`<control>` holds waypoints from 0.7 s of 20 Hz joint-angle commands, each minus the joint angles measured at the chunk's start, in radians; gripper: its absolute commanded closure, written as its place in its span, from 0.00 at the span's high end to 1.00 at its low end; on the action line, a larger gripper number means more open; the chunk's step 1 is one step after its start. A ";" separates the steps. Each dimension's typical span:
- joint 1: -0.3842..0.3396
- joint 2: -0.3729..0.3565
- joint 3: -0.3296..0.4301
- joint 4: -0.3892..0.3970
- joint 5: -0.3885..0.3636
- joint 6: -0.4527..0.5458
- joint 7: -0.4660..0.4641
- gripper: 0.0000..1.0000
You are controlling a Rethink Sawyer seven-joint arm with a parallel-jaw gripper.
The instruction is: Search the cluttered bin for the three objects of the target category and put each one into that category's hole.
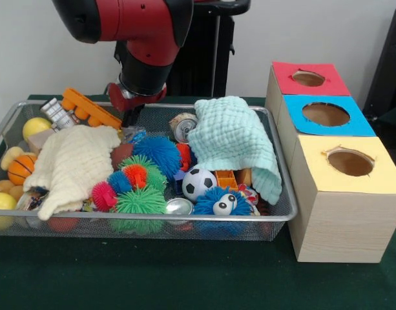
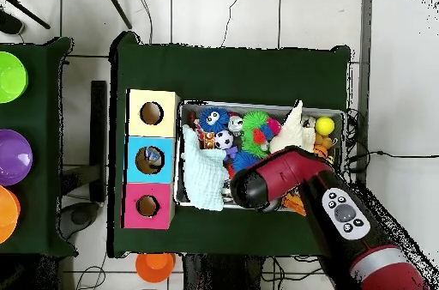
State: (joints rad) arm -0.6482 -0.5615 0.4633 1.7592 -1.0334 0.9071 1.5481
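Note:
A wire mesh bin (image 1: 185, 219) holds a heap of toys. A cream cloth (image 1: 72, 165) covers its left part and a mint cloth (image 1: 233, 139) drapes over the right. Between them lie a blue spiky ball (image 1: 157, 152), a green spiky ball (image 1: 141, 201), a pink spiky ball (image 1: 104, 196), a soccer ball (image 1: 199, 183) and a can (image 1: 183, 126). My gripper (image 1: 130, 117) hangs low at the back of the bin, between an orange plastic toy (image 1: 91, 108) and the can, just above the cream cloth's far edge. In the overhead view the arm (image 2: 283, 179) hides the gripper.
Three wooden boxes stand right of the bin, each with a round hole: red (image 1: 307, 77), blue (image 1: 325, 114), yellow (image 1: 350, 161). A yellow ball (image 1: 36, 127) and a small basketball (image 1: 21, 168) lie at the bin's left end. Coloured bowls (image 2: 10, 156) stand on a side table.

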 commanded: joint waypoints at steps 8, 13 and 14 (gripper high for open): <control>-0.094 0.009 0.011 0.121 0.034 0.067 -0.262 0.00; -0.129 0.057 0.061 0.107 0.027 -0.066 -0.203 0.00; -0.135 0.072 0.072 0.100 0.026 -0.092 -0.194 0.00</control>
State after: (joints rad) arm -0.7426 -0.5789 0.4698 1.7889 -1.0162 0.9374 1.5481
